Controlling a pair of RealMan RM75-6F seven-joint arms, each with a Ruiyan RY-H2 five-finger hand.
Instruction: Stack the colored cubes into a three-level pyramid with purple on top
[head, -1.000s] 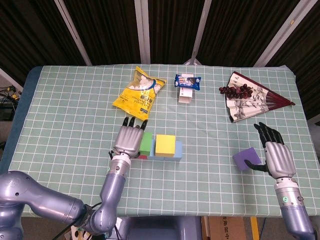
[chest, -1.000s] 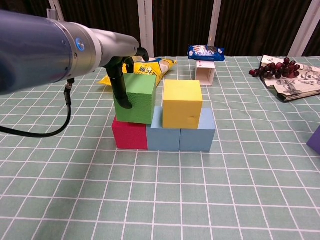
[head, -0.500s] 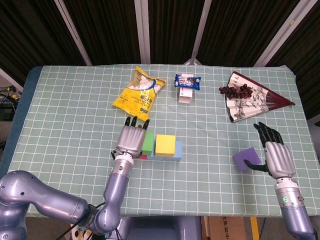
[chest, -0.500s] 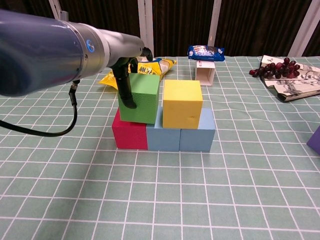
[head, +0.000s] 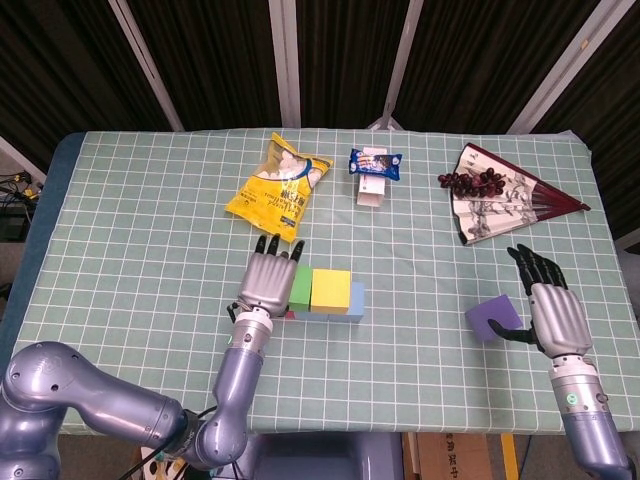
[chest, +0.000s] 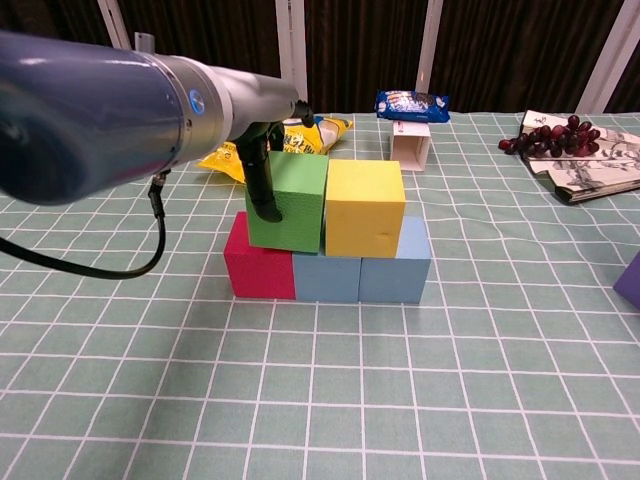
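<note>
1. since a second ago the green cube (chest: 288, 200) has slid rightward along the second level and now sits touching the yellow cube (chest: 365, 207); before, a gap showed between them. the left hand (head: 270, 281) has travelled right with it.
2. left hand pushes the green cube from the left, with a dark finger (chest: 262, 185) against it and the others pointing forward beside it.
3. right hand (head: 548, 310) is held above the table near the right edge, fingers spread and holding nothing, just right of the purple cube (head: 493, 318); whether it touches the cube i cannot tell.
4. only the chest view shows the bottom row clearly: a red cube (chest: 258, 270) at left, then two blue cubes (chest: 362, 263) side by side. in the head view the hand hides most of the red one.
5. only the head view shows the right hand and the whole purple cube; the chest view catches just a corner of it at the right edge.
6. count: one green, one yellow, one red, one purple, two blue.
7. far side holds a yellow snack bag (head: 278, 187), a blue wrapped packet (head: 375, 164) on a small white box, and a folding fan (head: 505, 205) with dark grapes (head: 472, 181) on it.
8. surface is a green cloth (head: 140, 230) with a white grid; dark curtains with pale poles stand behind.
</note>
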